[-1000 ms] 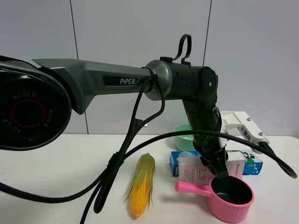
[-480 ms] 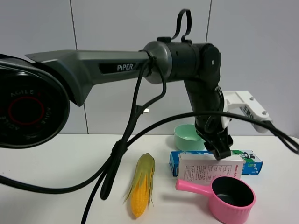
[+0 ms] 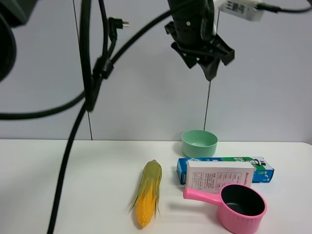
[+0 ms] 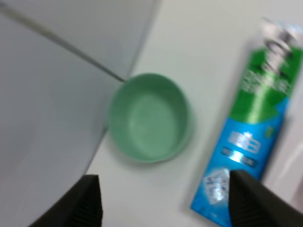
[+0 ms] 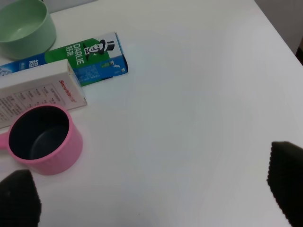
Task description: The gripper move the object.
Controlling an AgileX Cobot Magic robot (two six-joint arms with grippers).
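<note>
The white carton point(image 3: 219, 176) lies on the table against the front of the blue-green toothpaste box point(image 3: 263, 170), with the pink pot's handle just in front of it. My left gripper point(image 3: 201, 68) hangs high above it, open and empty. In the left wrist view its open gripper point(image 4: 165, 208) looks down on the green bowl point(image 4: 149, 118) and the toothpaste box point(image 4: 251, 137). My right gripper point(image 5: 151, 189) is open and empty over bare table. The carton point(image 5: 38, 97) shows in its view too.
A green bowl point(image 3: 199, 143) stands behind the boxes. A pink pot point(image 3: 241, 207) sits in front of the carton at the right. A corn cob point(image 3: 147, 192) lies to the left of the boxes. Black cables point(image 3: 87, 87) hang at the left.
My left gripper was down at the carton a second ago. It has come off it and risen high above the table. The carton stays where it lay.
</note>
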